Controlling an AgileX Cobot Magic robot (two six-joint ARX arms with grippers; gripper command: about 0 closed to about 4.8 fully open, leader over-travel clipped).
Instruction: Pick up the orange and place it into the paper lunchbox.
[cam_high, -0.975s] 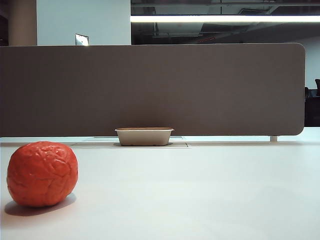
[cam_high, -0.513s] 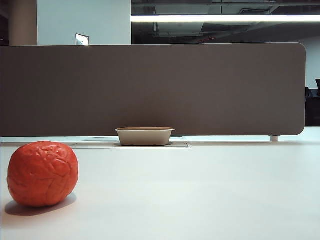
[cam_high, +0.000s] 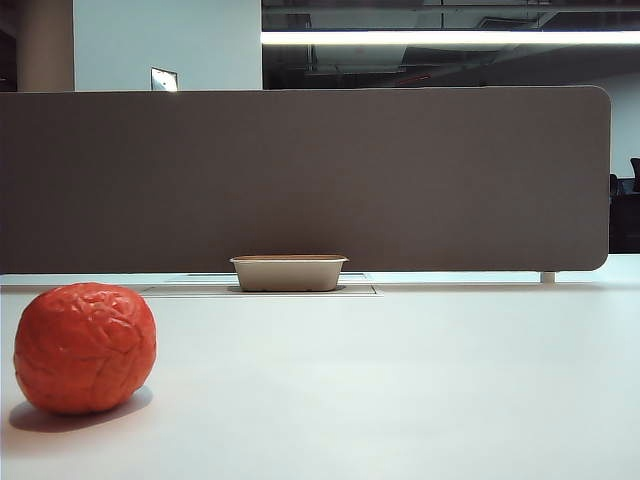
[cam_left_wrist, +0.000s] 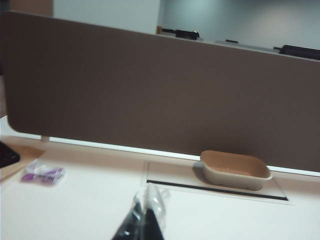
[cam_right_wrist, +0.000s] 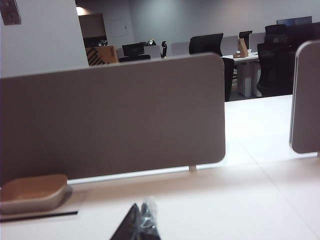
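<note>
A long brown divider (cam_high: 300, 180) stands upright along the far edge of the white table (cam_high: 400, 380) and fills much of every view. In the right wrist view a second panel (cam_right_wrist: 306, 97) stands apart from the divider's end, with office chairs and desks behind.

The orange (cam_high: 85, 347) sits on the table close to the exterior camera, at that view's left, wrinkled and glossy, well apart from the lunchbox. Nothing touches it.

The lunchbox (cam_high: 288, 272) rests at the foot of the divider, near the middle of the exterior view, on a flat panel set into the tabletop. From the left wrist view its brownish inside (cam_left_wrist: 235, 167) holds nothing that can be seen; only the near wall's inner face is hidden by the rim. From the right wrist view only its near end (cam_right_wrist: 32, 192) shows.

A small purple packet (cam_left_wrist: 42, 173) lies on the table off to one side of the left gripper.

The left gripper (cam_left_wrist: 143, 222) points toward the divider above the table, its dark tips pressed together on nothing. The right gripper (cam_right_wrist: 140, 224) is likewise raised over bare table, tips pressed together and gripping nothing. Neither appears in the exterior view.
</note>
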